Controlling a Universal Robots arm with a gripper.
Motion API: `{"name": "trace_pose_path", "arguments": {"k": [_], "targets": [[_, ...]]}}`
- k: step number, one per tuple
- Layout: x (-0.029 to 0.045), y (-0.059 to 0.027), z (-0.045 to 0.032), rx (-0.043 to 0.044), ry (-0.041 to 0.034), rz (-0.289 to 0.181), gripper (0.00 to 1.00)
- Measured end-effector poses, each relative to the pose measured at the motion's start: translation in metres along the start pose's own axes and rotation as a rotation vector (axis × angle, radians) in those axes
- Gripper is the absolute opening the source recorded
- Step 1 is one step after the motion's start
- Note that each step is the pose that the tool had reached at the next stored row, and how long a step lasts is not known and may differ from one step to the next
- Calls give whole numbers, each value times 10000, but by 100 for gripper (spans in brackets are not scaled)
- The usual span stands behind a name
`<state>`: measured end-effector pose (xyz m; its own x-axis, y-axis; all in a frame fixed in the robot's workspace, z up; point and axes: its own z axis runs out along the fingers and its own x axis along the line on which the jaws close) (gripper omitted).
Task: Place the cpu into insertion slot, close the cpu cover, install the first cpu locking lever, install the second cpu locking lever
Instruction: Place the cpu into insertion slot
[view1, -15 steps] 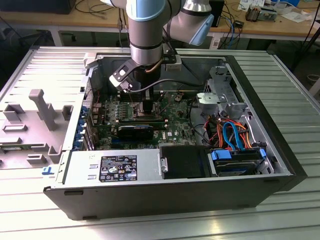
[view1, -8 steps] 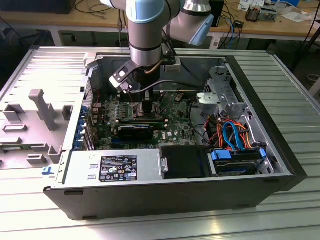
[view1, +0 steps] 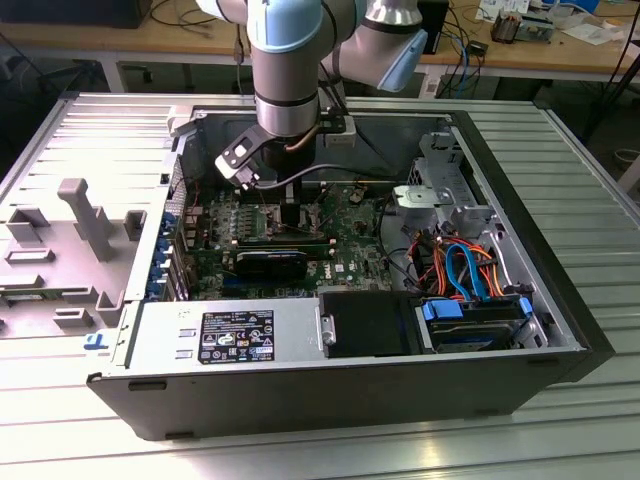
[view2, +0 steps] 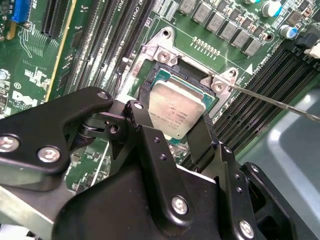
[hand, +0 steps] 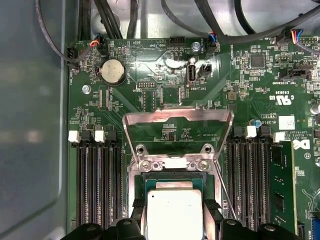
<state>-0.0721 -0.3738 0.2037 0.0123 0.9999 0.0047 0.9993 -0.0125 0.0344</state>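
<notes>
Cpu (view2: 176, 111) grasped by pincer (view2: 172, 121), over insertion slot (hand: 172, 178), cpu cover (hand: 177, 117) raised open

- The cpu (hand: 175, 215) runs off the picture's edge in the first wrist view, its near corners tucked behind the claw (hand: 175, 206).
- The insertion slot (hand: 172, 176) lies mostly buried under it there (just a dark rim peeks out).
- In the exterior view the arm (view1: 290, 80) stands in front of that spot on the green motherboard (view1: 360, 215).

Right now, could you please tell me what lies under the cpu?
The insertion slot: its dark frame shows beyond the edges of the cpu; its inside is hidden beneath the chip.
</notes>
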Motion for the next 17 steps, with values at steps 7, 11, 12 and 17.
{"name": "trace_pose_path", "arguments": {"k": [7,11,12,17], "targets": [[5,-6,11,-1,-23,1,54],[5,-3,11,-2,-24,46,54],[5,-3,11,-1,-25,80,54],[16,0,11,-2,-26,113,54]]}}
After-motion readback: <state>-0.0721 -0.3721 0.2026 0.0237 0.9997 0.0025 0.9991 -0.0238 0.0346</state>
